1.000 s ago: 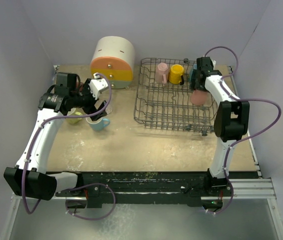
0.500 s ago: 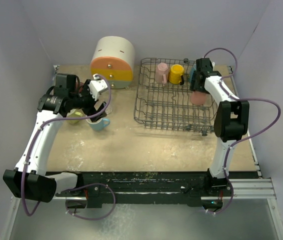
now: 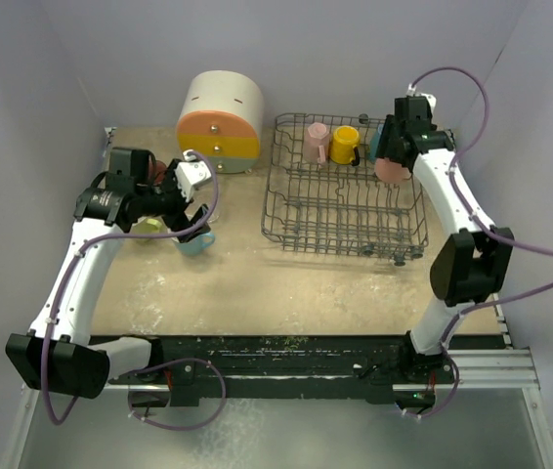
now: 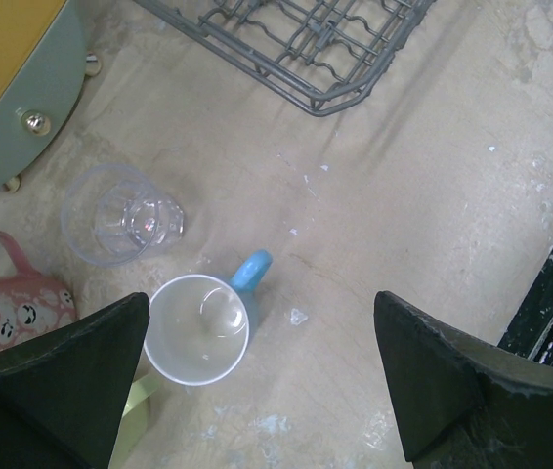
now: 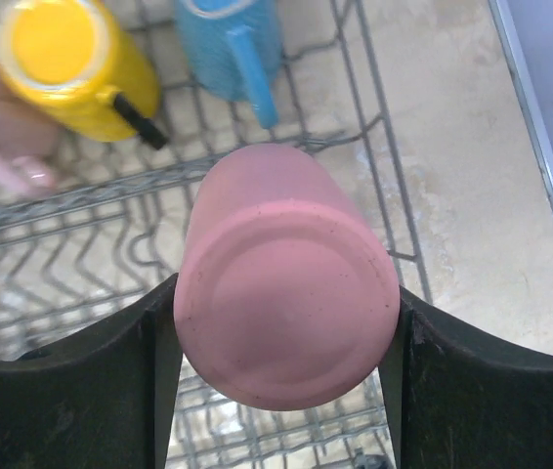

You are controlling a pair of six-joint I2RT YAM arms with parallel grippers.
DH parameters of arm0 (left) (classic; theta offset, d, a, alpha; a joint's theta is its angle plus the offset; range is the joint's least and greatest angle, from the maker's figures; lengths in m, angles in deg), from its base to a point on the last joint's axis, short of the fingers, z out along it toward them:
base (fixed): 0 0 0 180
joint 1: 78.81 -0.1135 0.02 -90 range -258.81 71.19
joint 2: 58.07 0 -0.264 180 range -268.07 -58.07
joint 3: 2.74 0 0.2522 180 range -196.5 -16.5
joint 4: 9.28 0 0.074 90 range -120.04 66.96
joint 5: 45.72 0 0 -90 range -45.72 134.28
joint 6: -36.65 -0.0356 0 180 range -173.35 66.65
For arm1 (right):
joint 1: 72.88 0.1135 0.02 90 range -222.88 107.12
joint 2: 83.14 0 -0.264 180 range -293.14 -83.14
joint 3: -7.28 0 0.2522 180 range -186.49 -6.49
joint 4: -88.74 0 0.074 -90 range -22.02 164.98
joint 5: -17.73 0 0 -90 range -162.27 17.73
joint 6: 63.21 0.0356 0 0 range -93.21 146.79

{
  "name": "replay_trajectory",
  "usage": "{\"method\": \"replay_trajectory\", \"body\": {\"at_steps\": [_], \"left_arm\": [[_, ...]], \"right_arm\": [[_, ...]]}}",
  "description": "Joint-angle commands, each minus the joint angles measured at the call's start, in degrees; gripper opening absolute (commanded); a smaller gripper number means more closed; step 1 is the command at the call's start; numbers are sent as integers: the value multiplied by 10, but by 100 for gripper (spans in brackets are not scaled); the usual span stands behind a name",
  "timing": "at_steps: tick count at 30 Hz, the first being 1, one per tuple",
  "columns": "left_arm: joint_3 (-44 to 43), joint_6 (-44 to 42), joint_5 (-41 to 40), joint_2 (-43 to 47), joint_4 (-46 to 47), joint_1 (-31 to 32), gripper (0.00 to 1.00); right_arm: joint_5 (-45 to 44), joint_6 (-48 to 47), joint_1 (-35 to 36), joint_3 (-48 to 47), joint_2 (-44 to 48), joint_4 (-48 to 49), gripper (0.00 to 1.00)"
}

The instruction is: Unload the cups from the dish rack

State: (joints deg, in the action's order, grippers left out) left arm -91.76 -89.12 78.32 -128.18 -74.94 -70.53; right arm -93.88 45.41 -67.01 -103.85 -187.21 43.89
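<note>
The dark grey wire dish rack (image 3: 343, 200) stands at the right of the table and holds a pink cup (image 3: 317, 140) and a yellow cup (image 3: 345, 144). My right gripper (image 3: 392, 156) is shut on a salmon cup (image 5: 286, 274), held bottom-up above the rack's far right corner. The right wrist view also shows the yellow cup (image 5: 71, 63) and a blue cup (image 5: 228, 39) in the rack. My left gripper (image 4: 267, 381) is open and empty above the table, beside an upright light blue mug (image 4: 198, 327). A clear glass tumbler (image 4: 120, 213), a pink patterned mug (image 4: 13, 298) and a pale green cup (image 3: 148, 228) stand close by.
The round cream cabinet (image 3: 220, 115) with coloured drawers stands at the back, left of the rack. The table's right edge (image 5: 540, 147) and the side wall run close beside the rack. Bare tabletop (image 3: 286, 283) lies between the rack and the arm bases.
My right gripper has lifted the salmon cup up out of the rack and toward the back. My left gripper has shifted slightly over the light blue mug.
</note>
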Motion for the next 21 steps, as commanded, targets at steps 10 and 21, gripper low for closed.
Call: {"method": "replay_trajectory", "body": {"at_steps": [10, 21], "left_arm": [[68, -75, 113, 40, 88, 0, 99], [105, -156, 166, 122, 110, 0, 99]], "right_arm": [[290, 129, 160, 109, 204, 56, 35], [548, 362, 250, 273, 262, 386, 32]]}}
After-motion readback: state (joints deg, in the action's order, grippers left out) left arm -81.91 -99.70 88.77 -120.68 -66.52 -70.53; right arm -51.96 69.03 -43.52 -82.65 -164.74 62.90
